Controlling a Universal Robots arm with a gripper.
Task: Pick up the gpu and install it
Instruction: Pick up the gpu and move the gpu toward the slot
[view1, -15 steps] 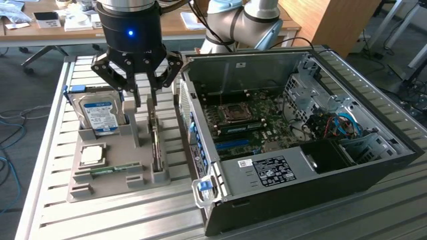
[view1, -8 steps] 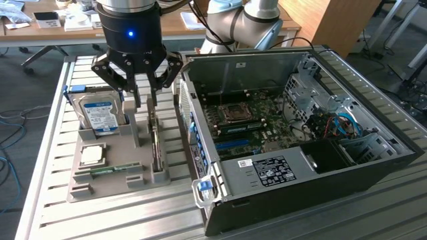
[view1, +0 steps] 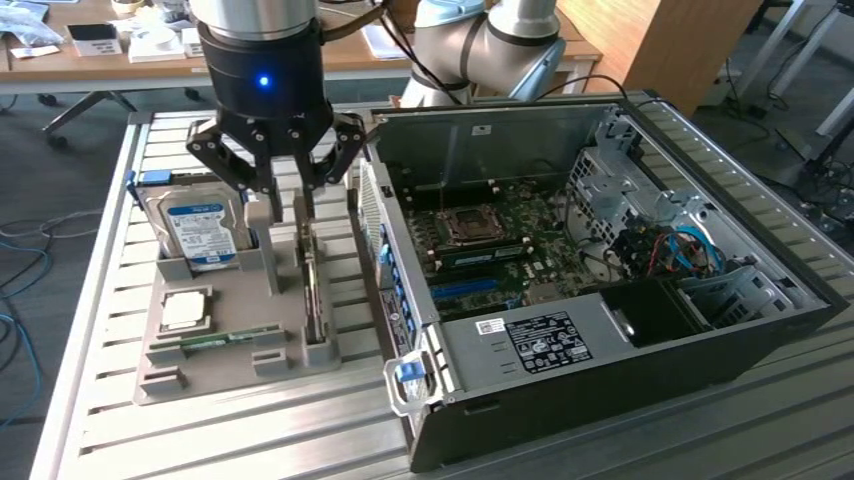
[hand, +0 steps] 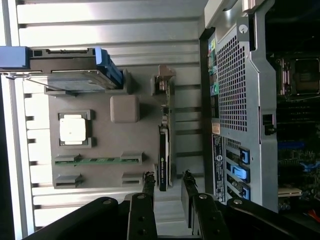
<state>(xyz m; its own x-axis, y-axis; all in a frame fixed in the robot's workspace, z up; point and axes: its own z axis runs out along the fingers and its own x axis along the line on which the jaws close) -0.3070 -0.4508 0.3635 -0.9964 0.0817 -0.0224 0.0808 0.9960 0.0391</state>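
The gpu (view1: 314, 285) stands on edge in a slot of the grey holder tray (view1: 214, 375), seen as a thin green board with a dark block on one face. From the wrist it shows edge-on, gpu (hand: 164, 145). My gripper (view1: 294, 212) hangs directly over the card's near half, open, with nothing held. In the wrist view the gripper (hand: 168, 184) has one fingertip (hand: 149, 181) on each side of the card's end. Whether the fingers touch the card I cannot tell.
In the same tray sit a silver hard drive (view1: 198, 230) with a blue label, a processor chip (view1: 183, 310) and a narrow green memory stick (view1: 220, 338). The open computer case (view1: 747, 330) lies just to the exterior view's right, its motherboard (view1: 494, 250) exposed. All rests on a slatted metal table (view1: 240, 440).
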